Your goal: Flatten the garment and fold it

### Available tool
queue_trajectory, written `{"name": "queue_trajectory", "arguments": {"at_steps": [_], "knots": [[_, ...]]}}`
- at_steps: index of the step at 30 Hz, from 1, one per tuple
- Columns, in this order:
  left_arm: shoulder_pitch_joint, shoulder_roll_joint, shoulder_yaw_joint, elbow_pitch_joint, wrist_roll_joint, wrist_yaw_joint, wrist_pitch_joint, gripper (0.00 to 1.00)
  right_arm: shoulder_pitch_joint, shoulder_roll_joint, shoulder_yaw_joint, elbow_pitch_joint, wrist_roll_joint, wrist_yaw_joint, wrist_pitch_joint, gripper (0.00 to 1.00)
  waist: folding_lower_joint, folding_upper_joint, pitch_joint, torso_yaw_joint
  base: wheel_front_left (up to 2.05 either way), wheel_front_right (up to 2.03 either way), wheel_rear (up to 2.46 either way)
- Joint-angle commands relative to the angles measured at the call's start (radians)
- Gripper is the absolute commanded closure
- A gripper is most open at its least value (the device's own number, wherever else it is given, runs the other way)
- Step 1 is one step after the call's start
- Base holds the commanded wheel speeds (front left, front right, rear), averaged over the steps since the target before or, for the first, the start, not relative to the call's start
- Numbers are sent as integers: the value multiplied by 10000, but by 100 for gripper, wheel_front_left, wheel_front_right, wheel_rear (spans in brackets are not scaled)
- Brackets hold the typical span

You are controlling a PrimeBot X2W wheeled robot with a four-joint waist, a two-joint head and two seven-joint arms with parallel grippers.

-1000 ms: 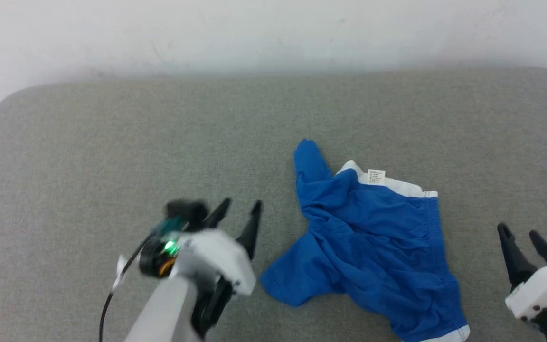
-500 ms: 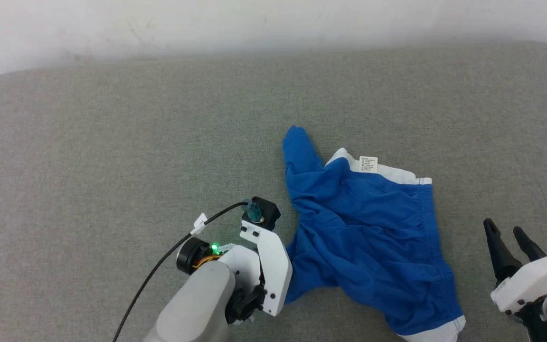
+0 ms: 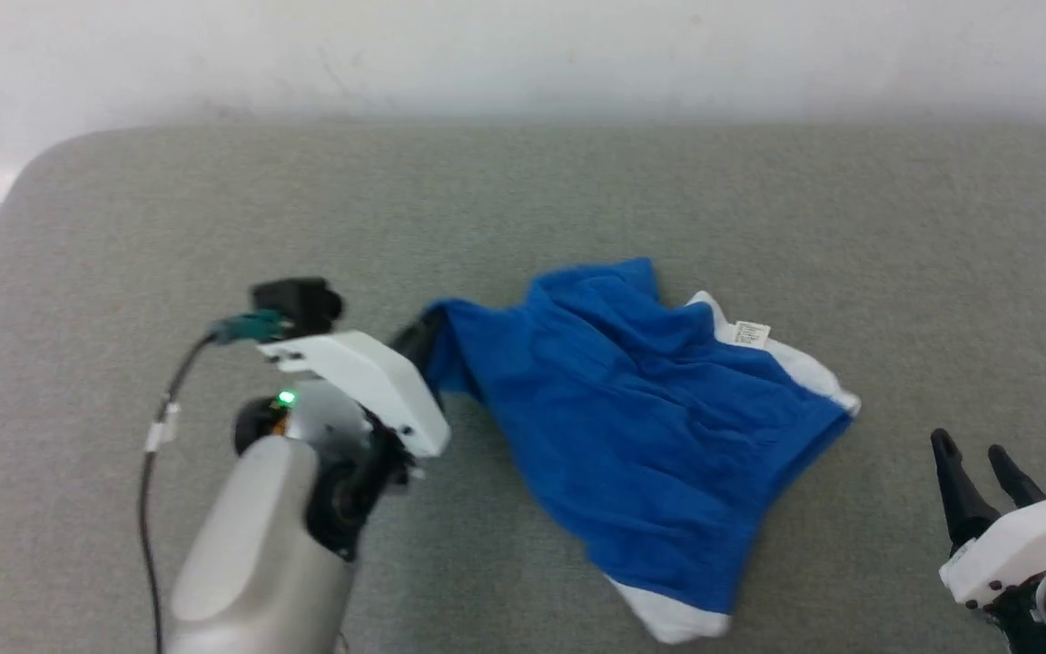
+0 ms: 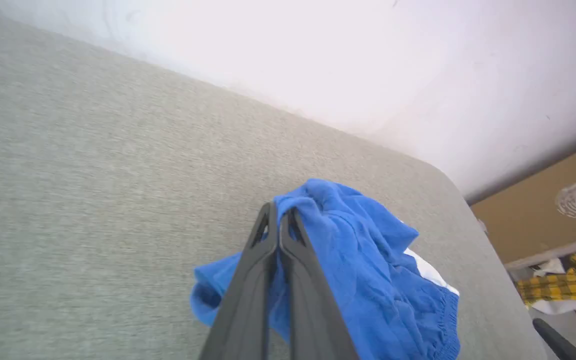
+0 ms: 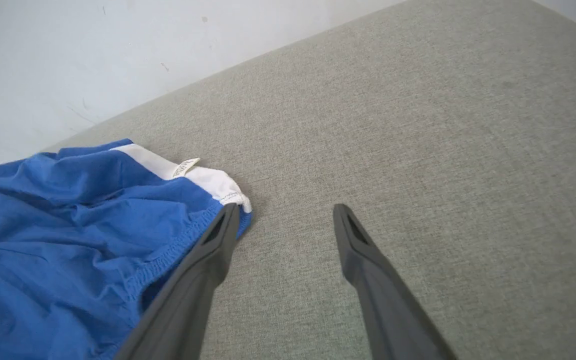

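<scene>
The garment is a pair of bright blue shorts with a white waistband and a small label, lying rumpled at the middle of the grey surface. My left gripper is shut on its left blue edge, which is pulled up off the surface. In the left wrist view the two dark fingers press together with blue cloth of the garment bunched at their tips. My right gripper stands open at the lower right, just right of the garment; its fingers hold nothing.
A white wall runs behind the grey surface. Past the surface's far corner, the left wrist view shows a brown cardboard box and a yellow checked cloth. A black cable hangs from the left wrist.
My left gripper closed on the garment's left edge and pulled it up and to the left, dragging the cloth over. The head camera also shifted. The right gripper stayed open.
</scene>
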State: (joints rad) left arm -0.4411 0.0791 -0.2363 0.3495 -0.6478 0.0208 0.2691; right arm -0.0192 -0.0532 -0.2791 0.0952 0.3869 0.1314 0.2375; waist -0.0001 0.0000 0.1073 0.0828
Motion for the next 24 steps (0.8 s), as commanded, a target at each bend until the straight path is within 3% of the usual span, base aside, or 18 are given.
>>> {"name": "queue_trajectory", "arguments": {"at_steps": [1,6,12,20,21,22,23,24], "knots": [[124,224,189,-362,-75,140,-73,100,13,29,57,85,-46,-7,-64,0,1,0,-308,420,0,0,0],[1319,748,619,-1810,-159,615,148,100,47,29,201,317,-7,-7,-124,0,1,0,-457,749,0,0,0],[4196,1114,605,-3392,-280,1607,1310,100,113,30,408,595,12,-7,-166,0,1,0,-515,1229,0,0,0],[5952,708,-308,-3789,-1290,1633,3133,100,7,30,654,809,-91,-7,-106,0,1,0,-443,1528,0,0,0],[5903,648,-260,-3939,-1398,1603,3118,92,1,30,660,811,-110,-7,-109,0,1,0,-441,1553,0,0,0],[5812,626,-175,-4095,-1428,1594,3029,58,-6,30,677,804,-138,-7,-116,0,1,0,-444,1572,0,0,0],[5694,624,-57,-4235,-1425,1598,2895,0,-19,30,711,766,-198,-7,-155,0,1,0,-448,1584,0,0,0],[5556,617,84,-4374,-1440,1582,2739,0,-39,30,732,730,-221,-7,-193,0,1,0,-453,1585,0,0,0]]}}
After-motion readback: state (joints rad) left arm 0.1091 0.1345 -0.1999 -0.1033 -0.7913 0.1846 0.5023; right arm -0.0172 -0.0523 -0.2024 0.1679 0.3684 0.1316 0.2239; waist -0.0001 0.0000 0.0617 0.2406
